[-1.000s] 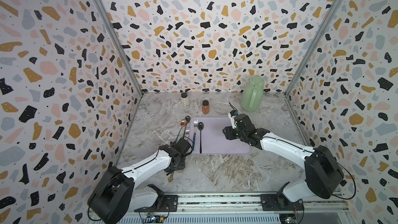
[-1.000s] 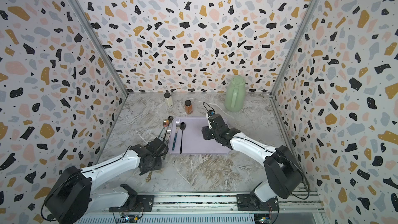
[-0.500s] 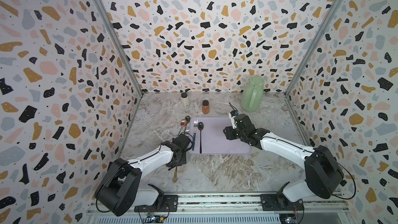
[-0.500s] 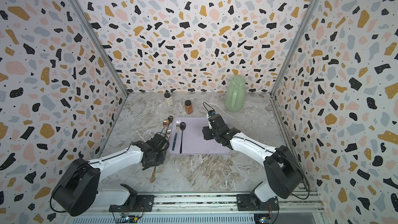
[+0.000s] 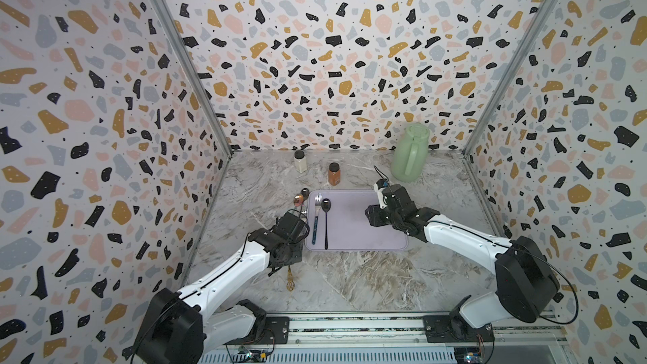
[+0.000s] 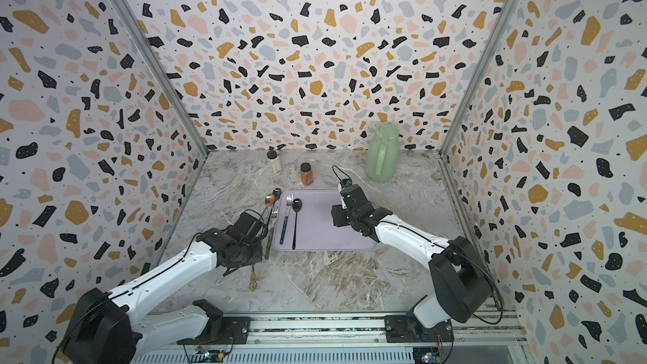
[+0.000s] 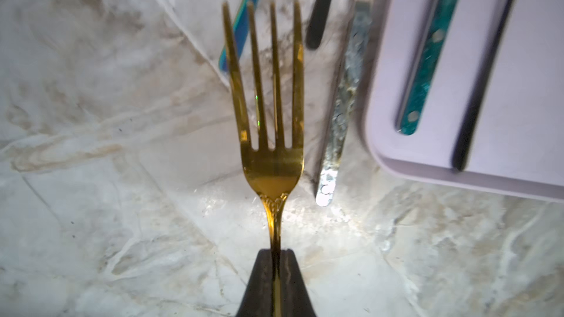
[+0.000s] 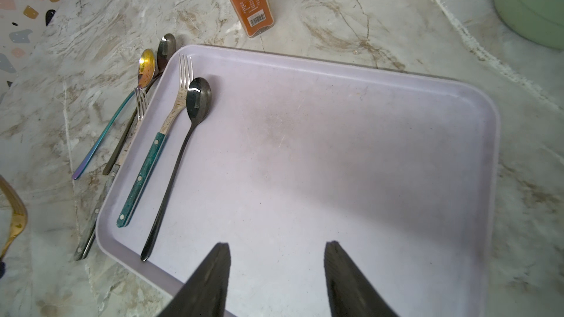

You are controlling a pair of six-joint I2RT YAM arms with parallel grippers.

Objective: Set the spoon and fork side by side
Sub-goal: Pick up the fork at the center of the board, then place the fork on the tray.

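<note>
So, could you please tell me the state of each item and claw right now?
Left claw, shut on the handle of the gold metal fork.
Right claw, open and empty over lilac plastic tray.
Teal-handled steel fork, lying flat in tray.
Black metal spoon, flat in tray beside that fork.
Green plastic jug, upright, lidded.

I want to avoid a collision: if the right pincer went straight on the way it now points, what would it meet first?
Most likely the bare floor of the lilac tray, away from the black spoon and the teal-handled fork; the right pincer's height above it is unclear.
</note>
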